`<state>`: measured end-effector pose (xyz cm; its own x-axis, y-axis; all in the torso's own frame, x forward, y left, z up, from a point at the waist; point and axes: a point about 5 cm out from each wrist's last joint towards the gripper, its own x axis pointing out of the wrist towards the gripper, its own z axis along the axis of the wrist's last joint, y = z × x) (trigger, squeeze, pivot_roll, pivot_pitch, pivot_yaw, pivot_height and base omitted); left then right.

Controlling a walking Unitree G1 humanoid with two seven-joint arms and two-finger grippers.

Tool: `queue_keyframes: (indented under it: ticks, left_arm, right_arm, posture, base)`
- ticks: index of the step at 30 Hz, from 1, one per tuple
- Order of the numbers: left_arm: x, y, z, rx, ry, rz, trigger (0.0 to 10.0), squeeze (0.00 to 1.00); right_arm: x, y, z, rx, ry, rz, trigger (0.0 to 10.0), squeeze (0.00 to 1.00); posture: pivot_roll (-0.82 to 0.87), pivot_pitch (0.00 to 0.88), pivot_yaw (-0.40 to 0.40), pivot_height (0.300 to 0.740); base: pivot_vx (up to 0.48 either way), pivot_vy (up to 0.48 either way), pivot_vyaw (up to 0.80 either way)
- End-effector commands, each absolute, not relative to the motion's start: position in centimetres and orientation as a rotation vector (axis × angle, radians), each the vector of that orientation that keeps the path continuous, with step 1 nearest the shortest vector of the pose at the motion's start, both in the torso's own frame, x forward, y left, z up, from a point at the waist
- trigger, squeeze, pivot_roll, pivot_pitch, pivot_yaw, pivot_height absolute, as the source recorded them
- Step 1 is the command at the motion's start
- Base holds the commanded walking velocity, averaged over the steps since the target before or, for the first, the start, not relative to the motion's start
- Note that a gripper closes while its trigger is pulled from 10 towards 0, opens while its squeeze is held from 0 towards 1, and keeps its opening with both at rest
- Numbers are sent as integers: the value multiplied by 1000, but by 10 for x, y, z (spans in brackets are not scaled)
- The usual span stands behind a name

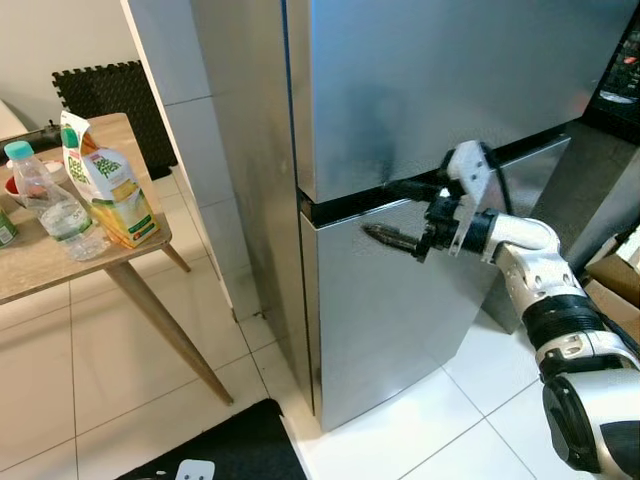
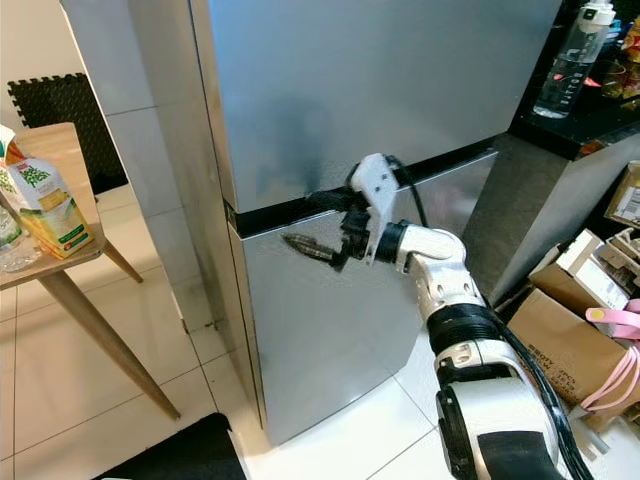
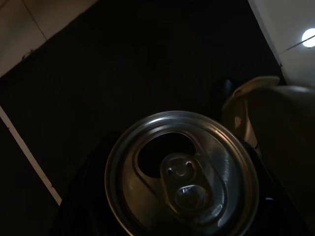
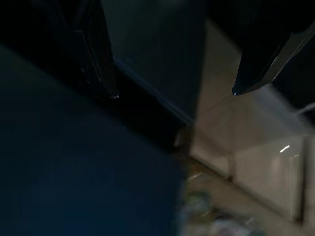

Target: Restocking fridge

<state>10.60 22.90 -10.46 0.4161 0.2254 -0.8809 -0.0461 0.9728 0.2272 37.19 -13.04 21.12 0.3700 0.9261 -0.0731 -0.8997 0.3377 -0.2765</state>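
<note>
The steel fridge [image 1: 430,90] stands with both doors closed. My right gripper [image 1: 378,208] is open at the dark seam [image 1: 350,200] between the upper and lower door. Its upper finger reaches into the seam's groove, and the lower finger hovers in front of the lower door [image 1: 400,320]. In the right wrist view the two fingertips [image 4: 114,96] are spread wide against the dark door edge. In the dim left wrist view, a drinks can [image 3: 182,177] with an opened top is seen close up, with my left gripper shut on it well above the floor.
A wooden table [image 1: 40,265] at the left carries a juice carton [image 1: 110,185] and a water bottle [image 1: 55,205]. A black mat [image 1: 230,450] lies before the fridge. Cardboard boxes [image 2: 560,330] and a dark counter with a bottle [image 2: 570,65] crowd the right.
</note>
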Motion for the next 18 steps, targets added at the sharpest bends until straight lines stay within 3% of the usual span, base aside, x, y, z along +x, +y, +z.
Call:
queue_keyframes:
  ticks: [1,8,11,13,18]
  left_arm:
    - [101,233,-105,179,1144,182,10000,0]
    - [100,234,-105,181,1147,185,10000,0]
    - [101,233,-105,180,1145,183,10000,0]
    - [102,231,-105,178,1141,178,10000,0]
    - [102,231,-105,178,1141,176,10000,0]
  right_arm:
    - [372,-130,212,-333,-88,1224,10000,0]
    - [377,-128,210,-480,-67,1169,10000,0]
    - [380,-125,210,-577,-57,1137,10000,0]
    - [383,-121,211,-739,-29,1110,10000,0]
    - [386,-121,209,-877,-9,1079,10000,0]
  posture:
    - [-65,24,-37,740]
    - [-63,28,-35,740]
    - [-68,31,-33,740]
    - [-68,31,-33,740]
    - [-73,32,-35,740]
  base:
    - [0,0,0]
    - [0,0,0]
    - [0,0,0]
    - [0,0,0]
    - [0,0,0]
